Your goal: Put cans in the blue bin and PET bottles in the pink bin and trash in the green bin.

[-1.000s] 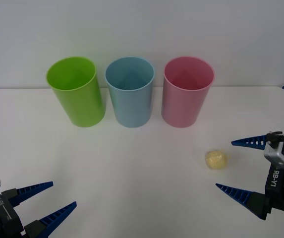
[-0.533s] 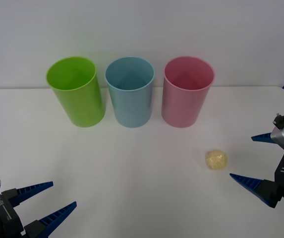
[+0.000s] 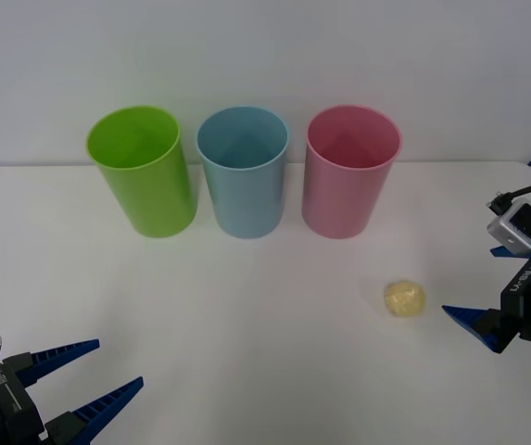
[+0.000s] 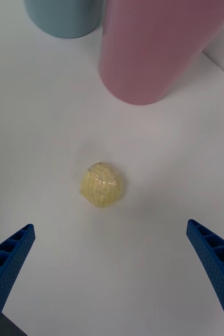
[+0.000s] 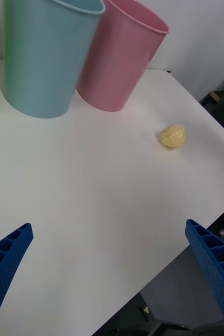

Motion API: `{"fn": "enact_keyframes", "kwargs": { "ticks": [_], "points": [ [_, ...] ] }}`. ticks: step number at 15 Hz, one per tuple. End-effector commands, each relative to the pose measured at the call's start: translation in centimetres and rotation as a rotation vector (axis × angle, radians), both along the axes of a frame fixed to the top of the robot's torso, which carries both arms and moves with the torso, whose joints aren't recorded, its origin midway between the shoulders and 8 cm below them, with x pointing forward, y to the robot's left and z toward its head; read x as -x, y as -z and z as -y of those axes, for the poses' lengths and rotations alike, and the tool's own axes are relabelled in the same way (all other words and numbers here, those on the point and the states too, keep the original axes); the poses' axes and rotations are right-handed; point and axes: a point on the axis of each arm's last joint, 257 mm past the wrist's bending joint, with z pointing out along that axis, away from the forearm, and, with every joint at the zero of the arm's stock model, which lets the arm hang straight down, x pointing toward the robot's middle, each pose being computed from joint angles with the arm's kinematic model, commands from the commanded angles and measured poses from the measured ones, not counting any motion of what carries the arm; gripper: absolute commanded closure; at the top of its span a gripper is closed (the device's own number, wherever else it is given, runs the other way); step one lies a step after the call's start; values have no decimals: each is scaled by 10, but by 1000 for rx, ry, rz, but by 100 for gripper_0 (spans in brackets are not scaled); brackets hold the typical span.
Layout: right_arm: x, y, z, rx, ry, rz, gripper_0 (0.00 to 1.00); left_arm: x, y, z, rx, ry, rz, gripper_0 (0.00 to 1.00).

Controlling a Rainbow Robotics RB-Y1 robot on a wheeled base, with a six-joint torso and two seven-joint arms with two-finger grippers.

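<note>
Front view: the small pale yellow wrinkly wad of trash lies loose near the white worktop's right edge, not yet binned. Right gripper spread wide beside it; left gripper spread, parked at the near-left corner. Lime green smooth plastic bin waits far left.

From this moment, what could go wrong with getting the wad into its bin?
1. The trash is small and round; the open right tool may nudge it away rather than pinch it.
2. The green bin stands farthest from it, beyond the pink bin and blue bin, so a carry could clip those rims.
</note>
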Motion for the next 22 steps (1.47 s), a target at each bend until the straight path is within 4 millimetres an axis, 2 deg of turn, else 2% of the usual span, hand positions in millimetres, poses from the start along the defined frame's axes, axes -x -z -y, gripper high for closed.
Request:
{"fn": "enact_keyframes", "kwargs": {
  "ticks": [1, 7, 11, 15, 18, 22],
  "points": [
    [-18, 15, 2, 0, 26, -29, 0, 0, 0, 0, 0, 0, 0, 0],
    [-42, 45, 15, -35, 88, -106, 0, 0, 0, 0, 0, 0, 0, 0],
    [-60, 65, 7, -33, 81, -156, 0, 0, 0, 0, 0, 0, 0, 0],
    [-74, 80, 8, -24, 83, -189, 0, 0, 0, 0, 0, 0, 0, 0],
    [-76, 97, 8, -24, 86, -216, 0, 0, 0, 0, 0, 0, 0, 0],
    [-72, 109, 3, -5, 82, -233, 0, 0, 0, 0, 0, 0, 0, 0]
  ]
}}
